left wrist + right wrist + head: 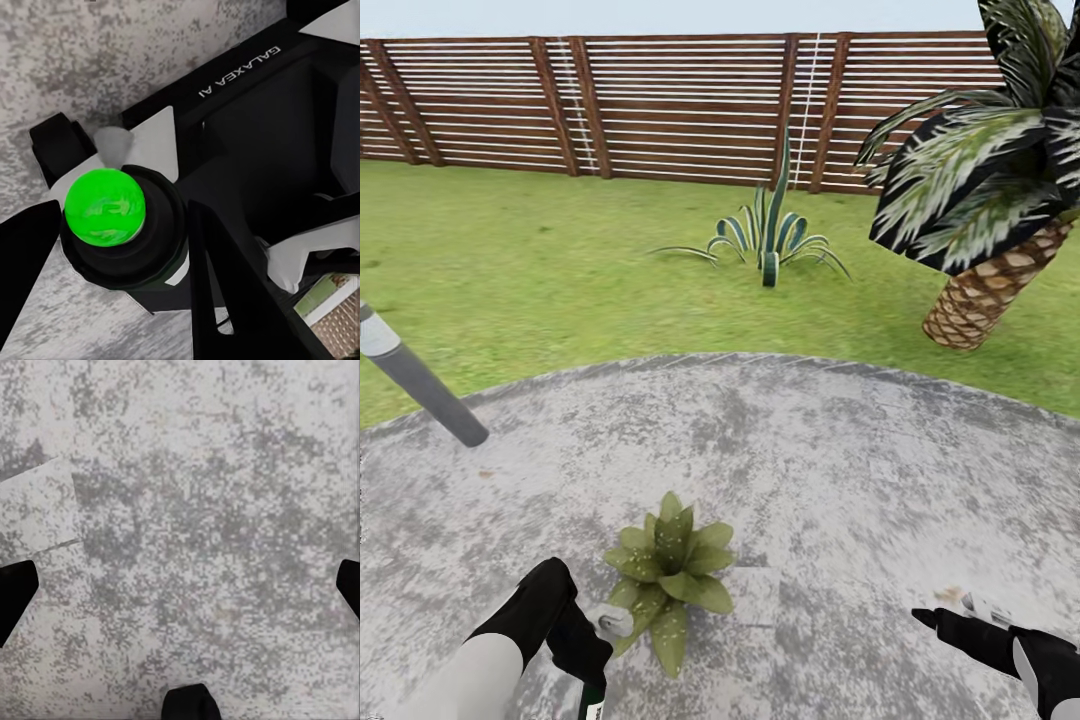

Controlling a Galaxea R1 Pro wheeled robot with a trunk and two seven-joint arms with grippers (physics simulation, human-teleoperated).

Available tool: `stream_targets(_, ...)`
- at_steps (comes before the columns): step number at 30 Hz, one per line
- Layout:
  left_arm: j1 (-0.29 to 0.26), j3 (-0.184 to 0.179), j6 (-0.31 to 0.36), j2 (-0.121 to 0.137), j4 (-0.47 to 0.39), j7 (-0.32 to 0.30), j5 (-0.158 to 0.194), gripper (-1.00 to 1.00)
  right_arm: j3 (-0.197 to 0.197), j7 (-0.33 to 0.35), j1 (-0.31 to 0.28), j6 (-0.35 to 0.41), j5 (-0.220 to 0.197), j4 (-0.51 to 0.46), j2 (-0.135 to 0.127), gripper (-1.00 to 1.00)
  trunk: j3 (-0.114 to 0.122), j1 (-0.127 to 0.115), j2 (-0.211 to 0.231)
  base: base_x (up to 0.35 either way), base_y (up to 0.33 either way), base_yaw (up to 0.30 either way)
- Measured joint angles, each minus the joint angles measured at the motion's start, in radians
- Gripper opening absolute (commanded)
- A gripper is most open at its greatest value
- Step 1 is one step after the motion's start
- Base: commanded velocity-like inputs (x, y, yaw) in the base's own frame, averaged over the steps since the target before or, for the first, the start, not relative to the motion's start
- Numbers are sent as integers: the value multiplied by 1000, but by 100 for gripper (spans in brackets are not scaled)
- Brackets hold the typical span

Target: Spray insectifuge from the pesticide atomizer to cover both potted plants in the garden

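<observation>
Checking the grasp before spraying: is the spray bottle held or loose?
Held: the left end effector is shut on the spray bottle, its grey nozzle beside the potted plant.

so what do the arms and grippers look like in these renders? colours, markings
Left arm: light grey forearm shell, black wrist, black left gripper. Right arm: the same grey-white shell with a black right gripper. The left wrist view shows black housing with white panels and white GALAXEA AI lettering.

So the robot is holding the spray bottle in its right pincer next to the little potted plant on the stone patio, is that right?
Not quite: the pesticide atomizer is in the left pincer, not the right. The head view shows it held beside the potted plant on the stone patio, while the right pincer is empty and open over bare stone.
</observation>
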Motion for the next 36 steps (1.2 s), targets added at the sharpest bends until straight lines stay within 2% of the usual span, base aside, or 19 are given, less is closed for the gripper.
stream_targets(14, 0, -1, 0, 0, 0, 0, 0, -100, 0, 0, 0, 0, 0, 1, 0, 100, -9, 0, 0, 23, -54, 246)
stream_targets(22, 0, 1, 0, 0, 0, 0, 0, -100, 0, 0, 0, 0, 0, -1, 0, 100, -9, 0, 0, 0, -316, 50)
stream_targets(36, 0, 1, 5, -1, -36, -5, 2, -100, 0, -1, 0, 0, 0, 1, 0, 100, -17, 0, 0, 0, -292, 251)
